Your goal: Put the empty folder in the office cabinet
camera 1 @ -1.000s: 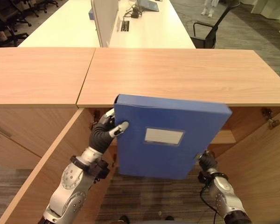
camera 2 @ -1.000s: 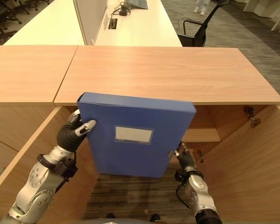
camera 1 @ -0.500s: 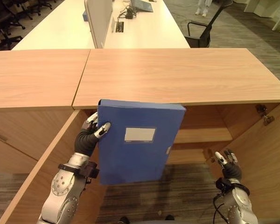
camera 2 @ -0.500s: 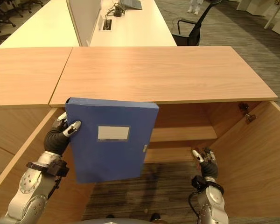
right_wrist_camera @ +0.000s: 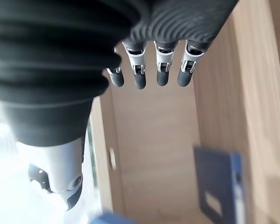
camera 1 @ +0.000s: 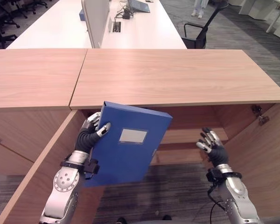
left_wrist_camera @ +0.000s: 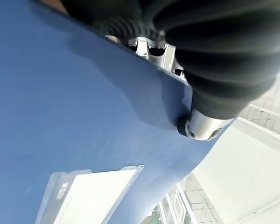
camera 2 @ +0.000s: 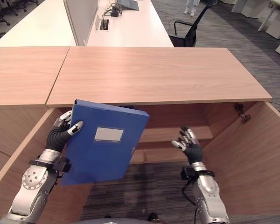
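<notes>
The right hand (camera 1: 211, 145) has let go and lifted, fingers spread. The left hand (camera 1: 89, 134) grips the blue folder (camera 1: 126, 147) by its upper left edge, left of centre, before the open cabinet (camera 1: 252, 140).

Blue folder (camera 1: 128, 144) smooth matt plastic; cabinet (camera 1: 177, 77) light matt wood.

Head stereo pair down on cabinet (camera 1: 177, 79); wrist cams close-up.
</notes>
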Robot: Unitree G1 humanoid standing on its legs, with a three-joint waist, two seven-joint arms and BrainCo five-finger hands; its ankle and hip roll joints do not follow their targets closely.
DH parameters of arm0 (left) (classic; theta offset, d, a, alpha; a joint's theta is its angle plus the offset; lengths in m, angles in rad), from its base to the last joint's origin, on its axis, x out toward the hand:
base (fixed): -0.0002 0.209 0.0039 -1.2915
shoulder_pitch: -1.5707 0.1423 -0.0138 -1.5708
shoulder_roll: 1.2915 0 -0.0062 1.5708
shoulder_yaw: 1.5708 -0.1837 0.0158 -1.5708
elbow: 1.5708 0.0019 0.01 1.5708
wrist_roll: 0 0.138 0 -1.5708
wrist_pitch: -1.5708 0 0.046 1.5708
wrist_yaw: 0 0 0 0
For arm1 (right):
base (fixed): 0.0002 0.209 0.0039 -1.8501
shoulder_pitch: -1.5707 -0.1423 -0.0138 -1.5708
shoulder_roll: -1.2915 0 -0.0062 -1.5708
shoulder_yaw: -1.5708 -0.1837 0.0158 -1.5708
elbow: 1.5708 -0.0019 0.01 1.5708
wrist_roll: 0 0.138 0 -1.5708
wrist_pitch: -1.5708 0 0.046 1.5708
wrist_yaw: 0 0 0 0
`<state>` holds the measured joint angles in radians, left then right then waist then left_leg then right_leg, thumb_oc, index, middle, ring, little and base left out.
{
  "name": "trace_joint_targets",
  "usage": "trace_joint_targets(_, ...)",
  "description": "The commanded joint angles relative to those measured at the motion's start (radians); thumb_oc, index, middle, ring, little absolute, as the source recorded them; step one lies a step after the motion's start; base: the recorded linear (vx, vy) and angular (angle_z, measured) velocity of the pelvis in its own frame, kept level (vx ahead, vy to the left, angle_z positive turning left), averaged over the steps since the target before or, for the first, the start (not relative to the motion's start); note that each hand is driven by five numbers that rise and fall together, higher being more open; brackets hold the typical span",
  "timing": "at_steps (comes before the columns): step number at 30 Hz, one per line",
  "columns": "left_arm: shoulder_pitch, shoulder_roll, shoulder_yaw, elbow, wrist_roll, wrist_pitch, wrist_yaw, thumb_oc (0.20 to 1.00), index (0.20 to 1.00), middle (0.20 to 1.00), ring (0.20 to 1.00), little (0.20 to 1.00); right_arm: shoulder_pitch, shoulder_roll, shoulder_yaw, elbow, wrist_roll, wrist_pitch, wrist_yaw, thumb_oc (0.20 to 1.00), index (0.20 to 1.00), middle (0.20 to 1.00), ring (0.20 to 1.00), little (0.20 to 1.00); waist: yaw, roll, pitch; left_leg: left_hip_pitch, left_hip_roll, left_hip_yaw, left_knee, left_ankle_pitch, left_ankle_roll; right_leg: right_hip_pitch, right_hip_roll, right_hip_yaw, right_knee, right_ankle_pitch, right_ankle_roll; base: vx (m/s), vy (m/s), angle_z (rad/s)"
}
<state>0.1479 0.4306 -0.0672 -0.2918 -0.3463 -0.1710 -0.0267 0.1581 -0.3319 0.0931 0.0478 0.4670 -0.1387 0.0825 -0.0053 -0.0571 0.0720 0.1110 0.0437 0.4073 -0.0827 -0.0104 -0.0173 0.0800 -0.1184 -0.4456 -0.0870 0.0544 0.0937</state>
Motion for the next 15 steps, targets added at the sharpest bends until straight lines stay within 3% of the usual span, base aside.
trace_joint_targets(1,-0.102,-0.011,-0.02,-0.014,0.016,-0.079,0.019,0.2,0.2,0.2,0.2,0.2,-0.084,0.016,0.028,0.004,0.02,-0.007,0.065,1.0,1.0,1.0,1.0,1.0,0.013,-0.026,-0.008,-0.019,0.002,-0.033,0.0,-0.037,-0.01,0.01,-0.01,-0.049,0.033,-0.044,0.05,0.0,0.0,0.0)
trace_joint_targets(5,-0.181,-0.028,-0.085,0.011,0.015,-0.082,0.026,0.2,0.2,0.2,0.2,0.2,-0.154,0.034,0.159,0.07,0.015,0.016,0.088,1.0,1.0,1.0,1.0,1.0,0.023,-0.031,-0.007,-0.02,0.003,-0.031,0.001,-0.034,-0.013,0.01,-0.012,-0.056,0.037,-0.045,0.048,0.0,0.0,0.0)
trace_joint_targets(15,-0.286,-0.049,-0.19,0.006,-0.014,-0.093,0.017,0.2,0.2,0.2,0.2,0.2,-0.251,0.078,0.282,0.14,0.087,0.027,0.105,1.0,1.0,1.0,1.0,1.0,0.036,-0.028,-0.006,-0.019,0.001,-0.036,0.001,-0.031,-0.016,0.016,-0.014,-0.068,0.038,-0.047,0.047,0.0,0.0,0.0)
